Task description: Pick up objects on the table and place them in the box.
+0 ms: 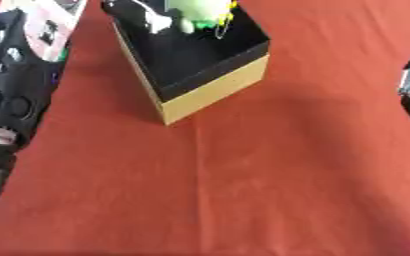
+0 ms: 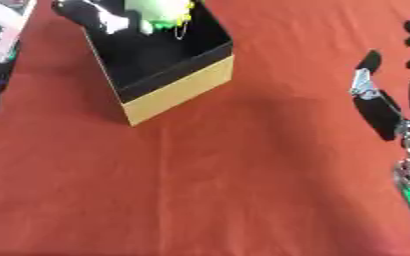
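A tan cardboard box [image 1: 219, 86] with a black lining stands at the upper middle of the red cloth. Over its far end my left hand holds a pale green thing [image 1: 200, 11] with white and yellow parts. My left arm [image 1: 3, 100] runs up the left edge, and a white piece with pink and green print [image 1: 49, 24] is part of its upper end. The left hand's fingers show at the box's far left corner. My right hand [image 2: 382, 107] hangs at the right edge with bent fingers and nothing in it.
The red cloth [image 1: 243, 180] covers the whole table, with folds running down its middle. Nothing else lies on the cloth between the box and the near edge.
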Motion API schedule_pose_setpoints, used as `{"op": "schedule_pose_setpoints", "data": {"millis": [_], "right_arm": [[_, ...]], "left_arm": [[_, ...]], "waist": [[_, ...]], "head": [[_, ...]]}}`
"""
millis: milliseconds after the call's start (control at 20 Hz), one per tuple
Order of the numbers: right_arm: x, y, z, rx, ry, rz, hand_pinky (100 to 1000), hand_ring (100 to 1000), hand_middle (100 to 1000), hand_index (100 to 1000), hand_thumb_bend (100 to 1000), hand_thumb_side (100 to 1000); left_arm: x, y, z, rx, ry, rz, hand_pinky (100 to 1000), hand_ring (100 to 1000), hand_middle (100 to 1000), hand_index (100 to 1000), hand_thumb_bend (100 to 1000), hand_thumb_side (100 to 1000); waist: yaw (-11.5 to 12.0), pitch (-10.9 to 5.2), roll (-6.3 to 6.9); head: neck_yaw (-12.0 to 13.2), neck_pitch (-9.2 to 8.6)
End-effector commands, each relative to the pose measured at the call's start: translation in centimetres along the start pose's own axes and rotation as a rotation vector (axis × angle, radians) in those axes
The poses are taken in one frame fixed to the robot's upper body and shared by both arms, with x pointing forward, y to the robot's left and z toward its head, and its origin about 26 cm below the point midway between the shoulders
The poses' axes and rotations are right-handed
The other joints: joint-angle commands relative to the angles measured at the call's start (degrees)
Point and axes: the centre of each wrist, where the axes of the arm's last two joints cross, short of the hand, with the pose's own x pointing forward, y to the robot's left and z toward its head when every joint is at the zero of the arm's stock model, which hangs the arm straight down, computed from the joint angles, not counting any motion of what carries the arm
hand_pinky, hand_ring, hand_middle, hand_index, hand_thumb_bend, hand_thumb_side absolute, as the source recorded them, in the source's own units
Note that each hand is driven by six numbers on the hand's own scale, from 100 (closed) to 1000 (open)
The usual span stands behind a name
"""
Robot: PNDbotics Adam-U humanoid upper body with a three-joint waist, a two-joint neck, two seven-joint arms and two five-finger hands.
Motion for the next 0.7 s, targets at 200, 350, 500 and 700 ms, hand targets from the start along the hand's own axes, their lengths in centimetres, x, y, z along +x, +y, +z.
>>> {"op": "schedule_pose_setpoints", "data": {"millis": [200, 350, 500, 700], "right_arm": [[0.0, -0.7, -0.5, -0.019, -0.018, 0.005, 559, 539, 643, 856, 100, 552], [0.0, -0.7, -0.4, -0.020, -0.016, 0.007, 559, 539, 643, 856, 100, 552], [-0.1, -0.7, -0.4, -0.019, -0.013, 0.013, 560, 538, 644, 856, 100, 551], [-0.4, -0.7, -0.2, -0.018, -0.006, 0.027, 561, 539, 644, 855, 100, 550]], "left_arm": [[-0.7, 1.6, 0.5, 0.041, 0.023, -0.035, 768, 888, 895, 932, 226, 509], [-0.6, 2.8, 1.3, 0.096, 0.014, -0.019, 764, 886, 883, 925, 187, 433], [-1.0, 4.3, 2.9, 0.143, 0.018, -0.023, 776, 892, 887, 908, 211, 337], [-2.8, 5.6, 6.0, 0.156, 0.075, -0.045, 803, 900, 891, 892, 281, 290]], "waist": [[0.0, -1.31, 0.00], [0.3, -1.31, 0.01], [0.7, -1.40, 0.04], [1.5, -1.75, 0.13]], "head": [[-0.3, 0.29], [-0.4, 0.29], [-0.6, 0.29], [-1.0, 0.29]]}}
